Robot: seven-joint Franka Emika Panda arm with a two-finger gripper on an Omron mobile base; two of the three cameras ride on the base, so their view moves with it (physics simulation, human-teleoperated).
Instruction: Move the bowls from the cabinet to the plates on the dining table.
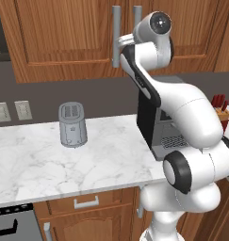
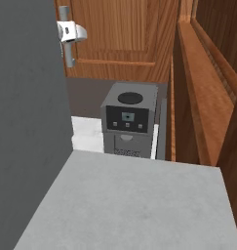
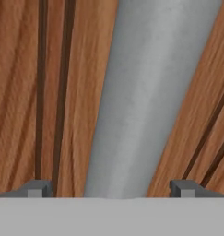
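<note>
The cabinet [image 1: 64,33] is a brown wooden wall unit with both panelled doors closed, so the bowls are hidden. My gripper [image 1: 120,44] is raised against the door seam, at the right of two vertical grey bar handles [image 1: 116,23]. In the hand view the handle [image 3: 145,92] runs up between my two fingertips [image 3: 37,188], which stand wide on either side of it, open and not pressing it. The right base view shows the gripper [image 2: 71,31] at the same handle [image 2: 71,61] on the cabinet door [image 2: 125,29]. The plates and the dining table are out of view.
Below the cabinet runs a marble counter [image 1: 40,160] with a grey toaster [image 1: 72,124], a dark coffee machine [image 1: 156,127] [image 2: 128,119] and a block of red-handled knives [image 1: 221,110]. Wall outlets [image 1: 12,111] sit at the left. Drawers [image 1: 86,203] lie under the counter.
</note>
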